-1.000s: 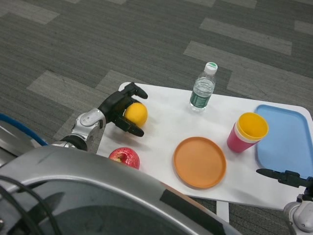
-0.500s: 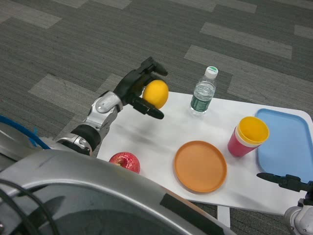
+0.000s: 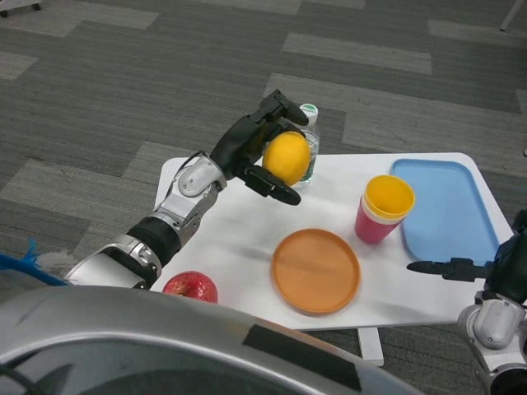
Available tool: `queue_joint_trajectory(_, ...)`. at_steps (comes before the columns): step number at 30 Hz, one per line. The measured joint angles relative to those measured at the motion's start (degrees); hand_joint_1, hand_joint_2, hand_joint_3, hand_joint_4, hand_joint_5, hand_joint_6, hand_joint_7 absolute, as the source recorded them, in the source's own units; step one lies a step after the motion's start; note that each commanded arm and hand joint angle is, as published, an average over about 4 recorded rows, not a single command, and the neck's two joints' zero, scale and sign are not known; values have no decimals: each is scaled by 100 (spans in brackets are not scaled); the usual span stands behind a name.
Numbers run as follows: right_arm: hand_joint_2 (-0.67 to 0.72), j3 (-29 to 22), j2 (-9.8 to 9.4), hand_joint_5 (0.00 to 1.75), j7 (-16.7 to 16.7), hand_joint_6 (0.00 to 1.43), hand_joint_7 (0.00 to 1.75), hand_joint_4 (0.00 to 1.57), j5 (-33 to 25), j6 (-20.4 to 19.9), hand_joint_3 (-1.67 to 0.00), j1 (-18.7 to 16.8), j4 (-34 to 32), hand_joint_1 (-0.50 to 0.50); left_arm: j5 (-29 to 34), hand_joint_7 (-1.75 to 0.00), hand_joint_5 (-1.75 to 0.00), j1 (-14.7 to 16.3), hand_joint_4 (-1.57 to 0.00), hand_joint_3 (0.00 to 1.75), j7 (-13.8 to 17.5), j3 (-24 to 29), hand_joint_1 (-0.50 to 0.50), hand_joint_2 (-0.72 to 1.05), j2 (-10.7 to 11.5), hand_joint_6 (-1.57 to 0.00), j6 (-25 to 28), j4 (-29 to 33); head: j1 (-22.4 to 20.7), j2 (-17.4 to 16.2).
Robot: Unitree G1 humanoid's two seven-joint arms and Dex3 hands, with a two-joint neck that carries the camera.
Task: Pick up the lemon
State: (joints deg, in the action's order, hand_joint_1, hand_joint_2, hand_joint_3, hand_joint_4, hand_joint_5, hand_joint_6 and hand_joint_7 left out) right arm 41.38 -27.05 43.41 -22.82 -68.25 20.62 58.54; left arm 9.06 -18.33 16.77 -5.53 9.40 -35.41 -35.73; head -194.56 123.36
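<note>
My left hand (image 3: pixel 257 148) grips the yellow lemon (image 3: pixel 287 158) and holds it well above the white table (image 3: pixel 239 226), in front of the water bottle (image 3: pixel 310 140), which it partly hides. The silver left forearm reaches in from the lower left. At the table's right front corner my right hand (image 3: pixel 486 271) waits low, with dark fingers stretched out flat and nothing in them.
An orange plate (image 3: pixel 316 270) lies at the table's front middle. A red cup with a yellow cup nested in it (image 3: pixel 381 208) stands right of it, beside a blue tray (image 3: pixel 447 206). A red apple (image 3: pixel 190 287) sits at the front left edge.
My left hand has lifted the lemon from the table and carried it up and to the right, toward the bottle. The camera has also shifted. The right hand stays put.
</note>
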Motion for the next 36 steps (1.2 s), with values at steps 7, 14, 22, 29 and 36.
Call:
queue_joint_trajectory(7,31,-4,8,0,-1,0,0,34,1,0,0,0,0,-12,50,-168,-175,-135,0,9,-110,-580,50,43,-192,-16,-9,-34,873,82)
queue_joint_trajectory(14,28,-5,8,0,-1,0,0,34,0,0,0,0,0,-12,199,-168,-175,-157,0,9,-173,-744,50,43,-271,-20,-118,-228,1171,381)
queue_joint_trajectory(22,28,-27,11,0,-2,0,0,34,1,0,0,0,-2,-12,283,-168,-175,-152,0,9,-262,-381,50,43,-415,-21,-381,-249,1330,633)
queue_joint_trajectory(29,31,-53,13,0,-3,0,0,34,1,0,0,0,-4,-12,285,-168,-175,-143,0,9,-292,-85,50,43,-426,-21,-505,-249,1368,715)
queue_joint_trajectory(36,28,-56,26,0,-14,0,0,34,1,0,0,0,-13,-12,287,-168,-175,-131,0,9,-292,-35,50,43,-425,-21,-515,-249,1339,693)
